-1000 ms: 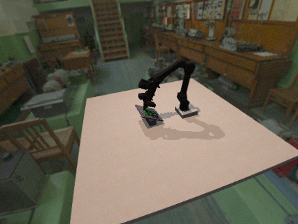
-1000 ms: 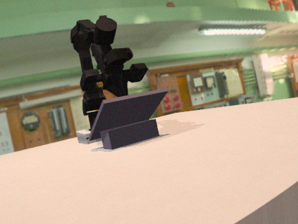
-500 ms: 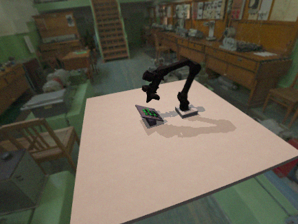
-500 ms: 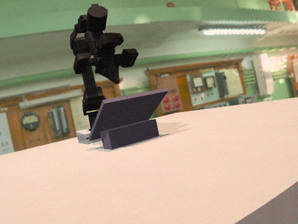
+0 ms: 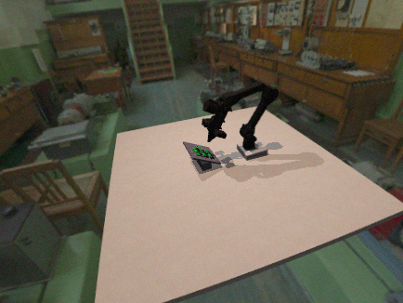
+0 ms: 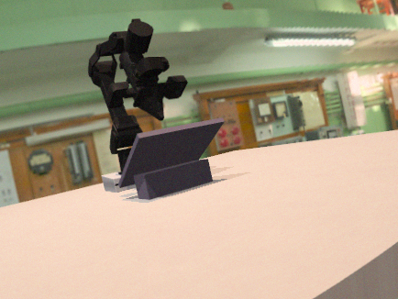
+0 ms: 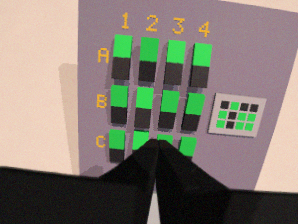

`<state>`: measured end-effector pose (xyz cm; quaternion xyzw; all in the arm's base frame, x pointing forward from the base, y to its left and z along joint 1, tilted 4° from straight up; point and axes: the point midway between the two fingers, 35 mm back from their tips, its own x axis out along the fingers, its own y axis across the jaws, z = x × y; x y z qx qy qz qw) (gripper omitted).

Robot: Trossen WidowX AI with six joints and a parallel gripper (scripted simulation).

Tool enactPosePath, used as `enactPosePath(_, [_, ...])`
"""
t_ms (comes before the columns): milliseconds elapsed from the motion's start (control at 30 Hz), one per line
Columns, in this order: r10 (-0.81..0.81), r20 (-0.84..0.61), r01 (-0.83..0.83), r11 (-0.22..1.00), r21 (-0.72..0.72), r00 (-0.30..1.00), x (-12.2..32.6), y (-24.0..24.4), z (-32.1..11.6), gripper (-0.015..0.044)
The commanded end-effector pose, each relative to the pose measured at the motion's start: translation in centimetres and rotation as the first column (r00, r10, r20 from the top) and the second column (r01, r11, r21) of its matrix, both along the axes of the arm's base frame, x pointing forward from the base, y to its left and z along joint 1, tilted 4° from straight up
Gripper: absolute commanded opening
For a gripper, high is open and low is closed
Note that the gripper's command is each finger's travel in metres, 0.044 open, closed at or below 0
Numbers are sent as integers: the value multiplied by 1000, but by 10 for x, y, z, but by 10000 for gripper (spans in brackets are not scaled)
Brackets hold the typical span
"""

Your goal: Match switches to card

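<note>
Beyond the jaws' (image 7: 156,144) tips, the tilted purple panel (image 7: 250,65) carries a switch grid (image 7: 159,90) in rows A to C. The jaws are pressed fully together, holding nothing, pointing at row C between columns 2 and 3. Right of them sits the small card (image 7: 237,115).

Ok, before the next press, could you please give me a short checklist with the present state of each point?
1. The tool is shut and holds nothing: ok.
2. The tool is apart from the panel: ok, the exterior view shows it above the panel's upper edge.
3. The card is in view and its squares can be read: ok.
4. Rows A and B are fully in view: ok.
5. Row C is fully in view: not ok, the fingers cover part of C2 and C3.
6. Which half of each switch is raised: cannot tell from this angle.
</note>
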<state>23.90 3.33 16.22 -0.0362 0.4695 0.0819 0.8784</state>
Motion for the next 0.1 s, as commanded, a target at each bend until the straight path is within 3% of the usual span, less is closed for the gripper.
enactPosePath(0, [-6,1,6,1000,0,1000,-2,0,-1,0])
enactPosePath(67, [-6,1,6,1000,0,1000,-2,0,-1,0])
